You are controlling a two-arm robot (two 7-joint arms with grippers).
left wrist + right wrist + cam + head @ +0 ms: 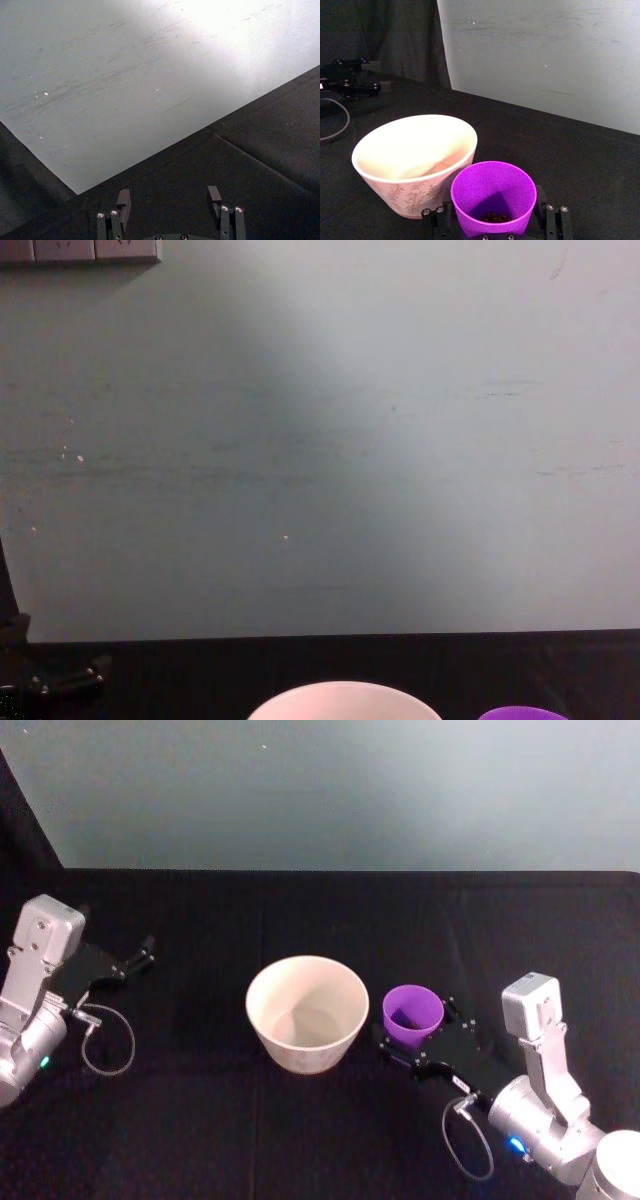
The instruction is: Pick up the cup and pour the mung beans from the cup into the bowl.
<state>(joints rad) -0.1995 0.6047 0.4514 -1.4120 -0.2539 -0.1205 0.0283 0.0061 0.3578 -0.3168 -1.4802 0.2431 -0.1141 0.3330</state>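
The purple cup (412, 1010) stands upright just right of the wide pale bowl (262, 988), nearly touching it. My right gripper (418, 1025) reaches in from the front right and is starting to close around the cup. In the right wrist view the cup (492, 195) sits between the black fingers (552, 220), with dark mung beans (494, 217) at its bottom. The bowl (410, 195) beside it has a leaf pattern on its wall and looks empty. My left gripper (140, 960) rests open at the far left, well away from the bowl, with nothing between its fingers (122, 200).
A black cloth (320, 910) covers the table up to a pale grey-green wall (330, 790). Loose cable loops (108, 1040) hang by each wrist. In the chest view, the bowl rim (345, 695) and cup rim (520, 713) show at the lower edge.
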